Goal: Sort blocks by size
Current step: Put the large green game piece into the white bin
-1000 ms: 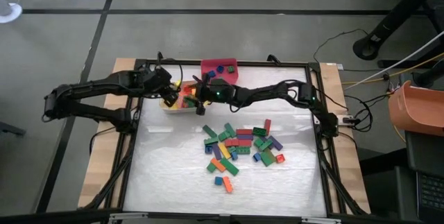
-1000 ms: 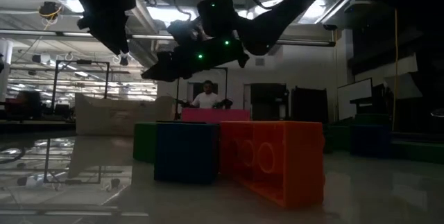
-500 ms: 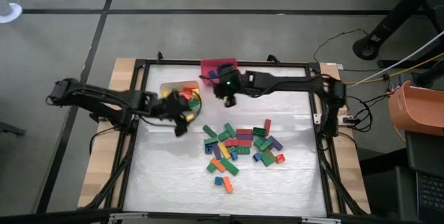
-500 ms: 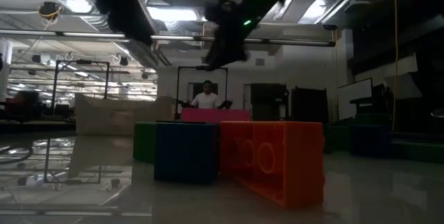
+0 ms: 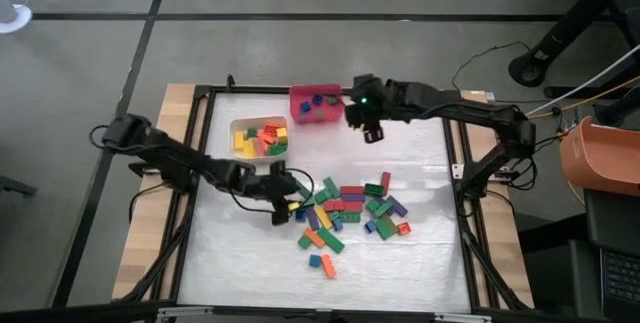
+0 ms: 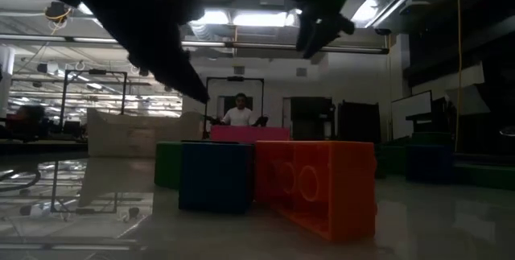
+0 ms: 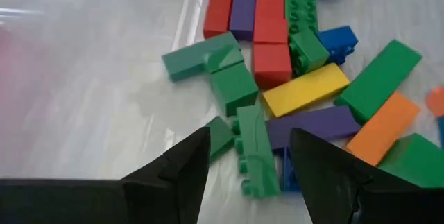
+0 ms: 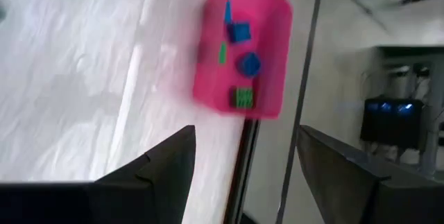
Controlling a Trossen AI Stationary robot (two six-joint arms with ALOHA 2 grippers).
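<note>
Blocks lie in a loose heap near the middle of the white table, a jumble of green, red, purple, yellow, blue and orange bricks, some short and squarish, some long bars. A blue piece and an orange piece sit a little apart on the near side of the heap. From table height those two fill the foreground, the orange one touching the blue one.

At the heap's left edge hangs the left gripper, its fingers spread apart with nothing between them. Its wrist camera shows a long green bar lying in the gap between the two dark fingers, with a purple bar and a yellow bar just beyond.

Farther back on the left stands a white bin holding yellow, red, orange and green pieces. To its right, at the far edge of the table, is a pink bin with a few blue and green pieces in it.

The right gripper hovers just right of the pink bin, its fingers also spread and holding nothing.

Beyond the table a person is at a desk in the room.
</note>
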